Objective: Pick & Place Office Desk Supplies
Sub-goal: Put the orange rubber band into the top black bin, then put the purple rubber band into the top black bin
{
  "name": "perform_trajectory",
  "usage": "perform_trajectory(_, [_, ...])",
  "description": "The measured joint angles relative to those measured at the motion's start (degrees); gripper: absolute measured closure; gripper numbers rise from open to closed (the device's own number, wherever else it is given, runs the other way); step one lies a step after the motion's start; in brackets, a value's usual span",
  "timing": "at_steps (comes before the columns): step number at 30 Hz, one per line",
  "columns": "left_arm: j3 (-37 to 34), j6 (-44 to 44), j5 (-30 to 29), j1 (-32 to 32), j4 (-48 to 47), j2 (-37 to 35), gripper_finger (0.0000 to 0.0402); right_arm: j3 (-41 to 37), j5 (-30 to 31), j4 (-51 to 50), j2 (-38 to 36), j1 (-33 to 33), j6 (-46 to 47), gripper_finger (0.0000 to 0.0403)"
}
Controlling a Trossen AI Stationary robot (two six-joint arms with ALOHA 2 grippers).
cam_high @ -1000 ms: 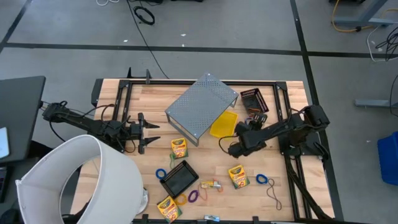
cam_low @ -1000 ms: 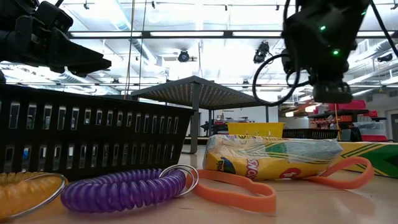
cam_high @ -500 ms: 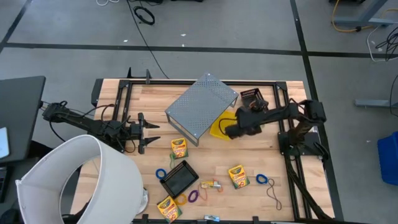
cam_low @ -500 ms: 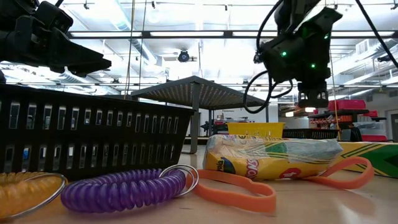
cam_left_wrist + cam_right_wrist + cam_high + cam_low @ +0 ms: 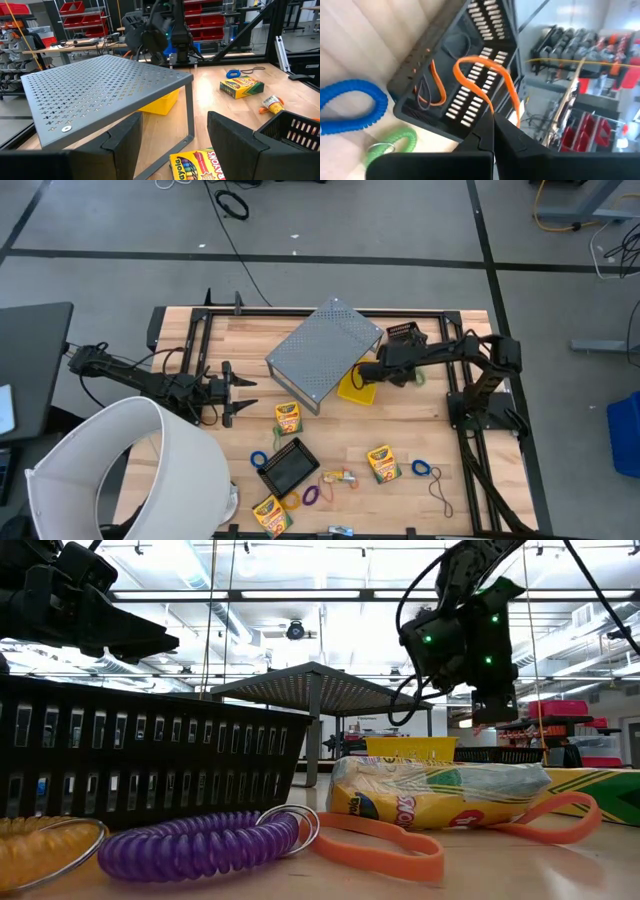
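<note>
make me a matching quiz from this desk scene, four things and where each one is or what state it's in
Things:
1. orange loop
2. yellow bin
3. purple coil
4. left gripper

Places or states:
A. partly under the grey perforated stand
B. open, holding nothing
C. pinched in the shut right gripper
D. lying on the table beside the black basket

Pairs: 1-C, 2-A, 3-D, 4-B
</note>
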Motion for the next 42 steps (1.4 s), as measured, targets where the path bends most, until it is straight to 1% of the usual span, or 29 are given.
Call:
perform_trajectory(6, [0.0, -0.01, 0.0, -0.02, 0.0, 0.0, 0.0174, -0.01, -3.81, -0.24, 0.0, -3.42, -2.07, 0.0396])
perform_trajectory(10, [-0.02, -0.01, 0.0, 0.0, 0.0, 0.0, 0.0174, -0.01, -5.72, -0.13, 0.0, -4.54, -4.24, 0.0378])
perform_trajectory(14, [0.0, -0.01, 0.0, -0.01, 0.0, 0.0, 0.0174, -0.01, -5.9, 0.23, 0.0, -4.52, -5.87, 0.0355])
perform_trajectory(18, [-0.01, -0.01, 0.0, -0.01, 0.0, 0.0, 0.0174, -0.01, -5.99, 0.7, 0.0, -4.5, -6.08, 0.0318])
perform_trajectory(25, [0.0, -0.02, 0.0, 0.0, 0.0, 0.0, 0.0174, -0.01, -5.91, 1.0, 0.0, -4.5, -6.53, 0.023])
perform_trajectory(28, [-0.01, -0.03, 0.0, -0.02, 0.0, 0.0, 0.0174, -0.01, -5.44, 0.98, 0.0, -4.2, -6.05, 0.021])
perform_trajectory(32, [-0.01, -0.03, 0.01, -0.01, 0.0, 0.0, 0.0174, -0.01, -5.37, 0.79, 0.0, -2.23, -5.84, 0.0206])
perform_trajectory(35, [-0.02, -0.03, 0.0, 0.0, 0.0, 0.0, 0.0174, 0.03, -7.09, 0.37, -0.86, 0.46, -5.77, 0.0214])
perform_trajectory(38, [0.0, -0.21, 0.0, -0.02, -0.01, 0.0, 0.0174, 0.1, -11.27, 0.3, -3.03, 4.03, -5.54, 0.0223])
perform_trajectory(42, [0.0, -0.35, 0.0, -0.02, 0.0, 0.0, 0.0174, 0.14, -19.45, -0.41, -7.56, 9.86, -3.47, 0.0229])
